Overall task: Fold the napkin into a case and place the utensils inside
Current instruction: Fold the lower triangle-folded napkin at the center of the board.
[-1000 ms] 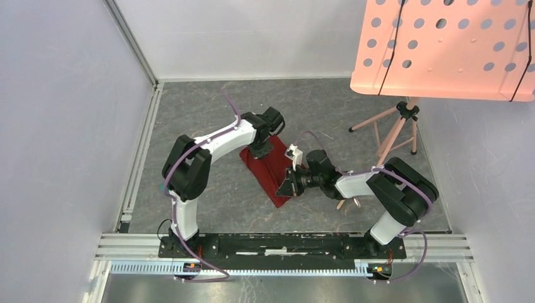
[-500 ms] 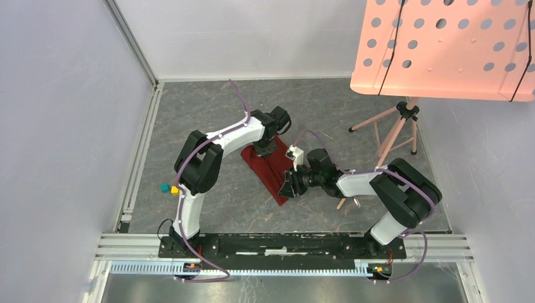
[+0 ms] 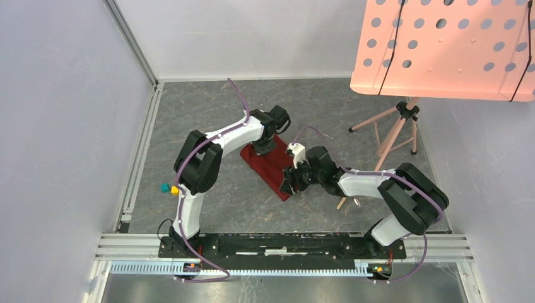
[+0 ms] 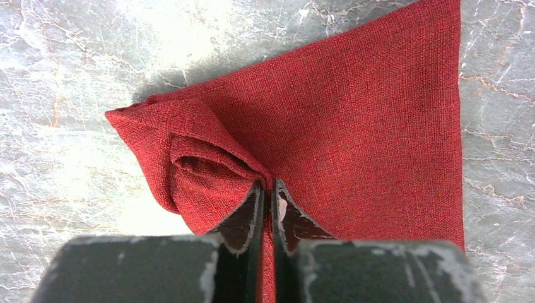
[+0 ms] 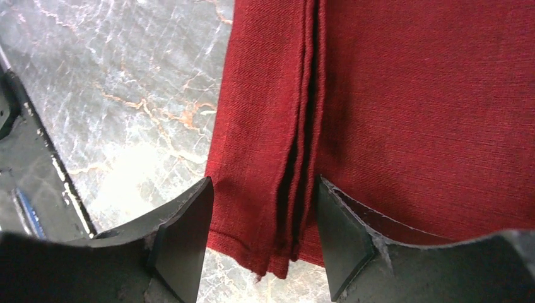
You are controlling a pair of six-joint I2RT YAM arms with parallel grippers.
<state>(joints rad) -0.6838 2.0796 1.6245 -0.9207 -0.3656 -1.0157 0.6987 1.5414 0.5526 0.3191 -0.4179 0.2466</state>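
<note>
The dark red napkin [image 3: 272, 168] lies on the grey marbled table as a narrow folded strip slanting from back left to front right. My left gripper [image 3: 261, 150] is at its far end, shut on a pinched-up fold of the napkin [image 4: 378, 113], which bunches into a pocket left of the fingers [image 4: 267, 186]. My right gripper [image 3: 292, 183] is open at the near end. Its fingers straddle the stacked folded edges of the napkin [image 5: 410, 95] without gripping them [image 5: 265, 189]. Of the utensils, only a small shiny bit [image 3: 356, 202] peeks out under the right forearm.
A pink perforated board [image 3: 441, 47] on a tripod [image 3: 394, 129] stands at the back right. An aluminium rail [image 3: 284, 243] runs along the near edge under the arm bases. White walls close in on the left and at the back.
My right gripper has opened and let go of the napkin's near end, which still stands up in folds between the fingers. The left arm shifted slightly right a second ago and still pinches the far end.
</note>
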